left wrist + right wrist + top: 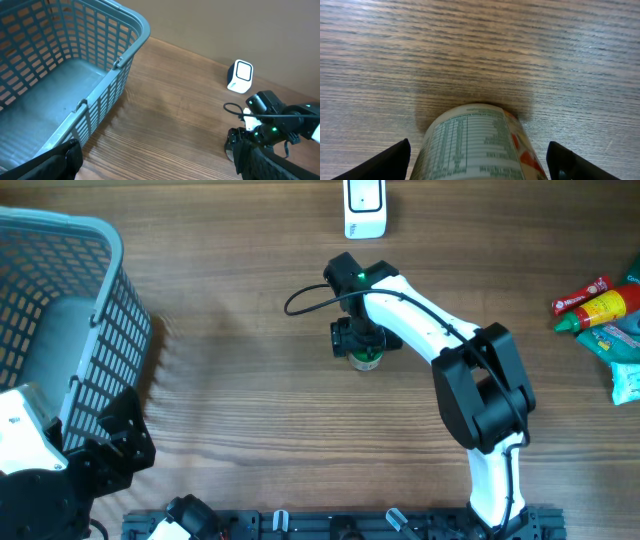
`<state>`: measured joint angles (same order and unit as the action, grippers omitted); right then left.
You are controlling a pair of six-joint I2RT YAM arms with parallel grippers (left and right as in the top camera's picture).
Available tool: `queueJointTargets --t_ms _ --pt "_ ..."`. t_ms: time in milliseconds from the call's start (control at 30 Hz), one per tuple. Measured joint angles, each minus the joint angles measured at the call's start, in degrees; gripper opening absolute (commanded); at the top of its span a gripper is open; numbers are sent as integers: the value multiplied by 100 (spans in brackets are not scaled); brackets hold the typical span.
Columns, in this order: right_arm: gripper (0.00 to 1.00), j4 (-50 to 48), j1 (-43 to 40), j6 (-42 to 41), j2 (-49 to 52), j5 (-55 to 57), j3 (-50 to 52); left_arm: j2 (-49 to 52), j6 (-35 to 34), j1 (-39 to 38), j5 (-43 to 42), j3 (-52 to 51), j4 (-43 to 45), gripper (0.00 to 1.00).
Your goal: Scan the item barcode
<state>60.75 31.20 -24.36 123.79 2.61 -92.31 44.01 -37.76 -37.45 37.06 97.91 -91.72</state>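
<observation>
The item (366, 360) is a small cylindrical container with a green-printed nutrition label and red-orange marks. It lies on the wooden table just below the table's middle top. In the right wrist view the item (475, 145) fills the space between the fingers. My right gripper (358, 340) stands open around it, with a gap showing on each side. The white barcode scanner (365, 208) stands at the far edge; the left wrist view shows this scanner (241, 76) too. My left gripper (120, 445) is open and empty at the near left, beside the basket.
A blue-grey mesh basket (100, 330) fills the left side, its rim (120, 60) close to my left gripper. Red and yellow sauce bottles (598, 304) and a teal packet (628, 375) lie at the right edge. A black cable (305, 300) loops off the right wrist.
</observation>
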Motion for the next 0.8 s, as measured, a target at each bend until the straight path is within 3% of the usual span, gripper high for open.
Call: queueJointTargets --t_ms 200,300,367,533,800 --pt "77 0 -17 -120 13 -273 9 0 0 0 0 0 0 100" --pt "81 -17 -44 -144 13 -413 9 0 0 0 -2 0 0 100" --pt "72 -17 -55 -332 15 -505 9 0 0 0 -2 0 0 100" --pt "63 9 -321 -901 13 -861 9 0 0 0 0 0 0 100" --pt "59 468 -420 -946 15 -785 26 0 0 0 -2 0 0 100"
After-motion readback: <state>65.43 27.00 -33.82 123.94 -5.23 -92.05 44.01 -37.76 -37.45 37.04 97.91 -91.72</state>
